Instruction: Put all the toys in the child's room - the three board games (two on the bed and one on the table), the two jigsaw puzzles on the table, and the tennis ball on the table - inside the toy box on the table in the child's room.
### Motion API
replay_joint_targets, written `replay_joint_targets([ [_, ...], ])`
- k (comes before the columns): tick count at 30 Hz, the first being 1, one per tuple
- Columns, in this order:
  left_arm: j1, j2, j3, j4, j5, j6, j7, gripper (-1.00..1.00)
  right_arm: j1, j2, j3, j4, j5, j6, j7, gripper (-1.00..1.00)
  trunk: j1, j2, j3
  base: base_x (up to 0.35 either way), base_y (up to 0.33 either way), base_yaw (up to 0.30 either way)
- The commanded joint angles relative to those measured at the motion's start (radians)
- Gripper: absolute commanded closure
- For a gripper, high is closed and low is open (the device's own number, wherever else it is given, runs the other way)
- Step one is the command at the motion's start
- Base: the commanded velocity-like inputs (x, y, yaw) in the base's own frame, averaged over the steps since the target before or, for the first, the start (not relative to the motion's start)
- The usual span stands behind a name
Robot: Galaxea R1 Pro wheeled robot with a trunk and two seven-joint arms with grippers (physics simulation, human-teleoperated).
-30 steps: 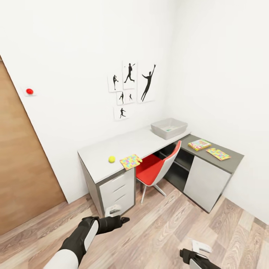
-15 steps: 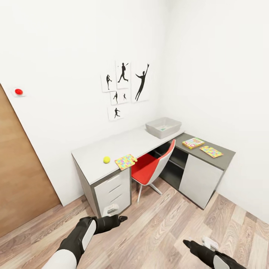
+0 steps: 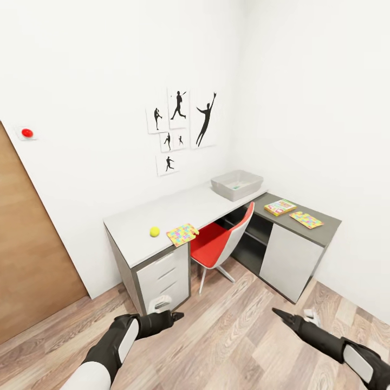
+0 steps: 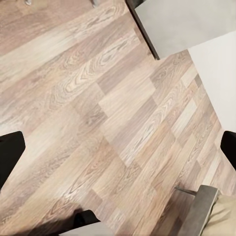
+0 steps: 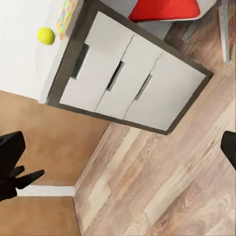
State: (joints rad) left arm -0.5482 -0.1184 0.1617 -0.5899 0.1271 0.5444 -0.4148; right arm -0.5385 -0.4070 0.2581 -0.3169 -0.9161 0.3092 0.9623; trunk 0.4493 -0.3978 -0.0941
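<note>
Your left gripper (image 3: 165, 316) hangs low over the wood floor (image 3: 233, 336) just short of the drawer unit (image 3: 165, 276), fingers apart w/ nothing between them; your right gripper (image 3: 295, 320) reaches fwd over bare boards at the other side, fingers also spread & empty. In the left wrist view both finger tips sit at opposite edges above the planks.

Beyond the drawers, on the pale desk top of the table (image 3: 157, 214), the tennis ball (image 3: 155, 232) lies just beside one jigsaw puzzle (image 3: 182, 234) at the front edge. A red & white chair (image 3: 222, 244) is tucked under the desk.

Farther along, the toy box (image 3: 236, 184) stands at the desk's far end by the corner, something small & green inside. On the dark side unit next to it lie a board game (image 3: 280, 207) and the second puzzle (image 3: 306, 219), near each other but apart.

Sports silhouettes (image 3: 181, 127) hang on the wall behind.
</note>
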Motion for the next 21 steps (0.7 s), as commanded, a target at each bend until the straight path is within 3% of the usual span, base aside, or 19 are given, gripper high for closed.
replay_joint_targets([
  [1,-0.001,-0.001,0.009,-0.001,0.003,0.005,-0.002,-1.0,-0.001,-0.002,-0.01,-0.021,-0.01,0.012,0.007,-1.0,0.001,-0.002,-0.002,0.0,0.0,0.0],
  [6,-0.001,-0.001,0.024,-0.001,0.003,-0.006,-0.002,-1.0,0.001,-0.007,-0.112,-0.118,-0.011,0.022,0.023,-1.0,0.001,-0.002,-0.002,0.0,0.0,0.0],
  [7,-0.001,0.002,0.032,-0.001,0.004,-0.007,-0.002,-1.0,0.001,-0.008,-0.15,-0.138,-0.011,0.025,0.026,-1.0,0.001,-0.002,-0.002,0.0,0.0,0.0],
  [13,-0.001,0.026,0.058,-0.001,0.007,-0.008,-0.003,-1.0,0.003,-0.001,-0.287,-0.17,-0.011,0.025,0.034,-1.0,0.001,-0.002,-0.002,0.0,0.0,0.0],
  [18,-0.006,0.036,0.065,-0.002,0.019,-0.007,-0.002,-1.0,0.003,0.005,-0.324,-0.176,-0.012,0.026,0.034,-1.0,0.001,-0.002,-0.002,0.0,0.0,0.0],
  [21,-0.023,0.042,0.078,-0.002,0.046,-0.003,-0.001,-1.0,0.003,0.007,-0.333,-0.183,-0.011,0.024,0.034,-1.0,0.001,-0.002,-0.002,0.0,0.0,0.0],
])
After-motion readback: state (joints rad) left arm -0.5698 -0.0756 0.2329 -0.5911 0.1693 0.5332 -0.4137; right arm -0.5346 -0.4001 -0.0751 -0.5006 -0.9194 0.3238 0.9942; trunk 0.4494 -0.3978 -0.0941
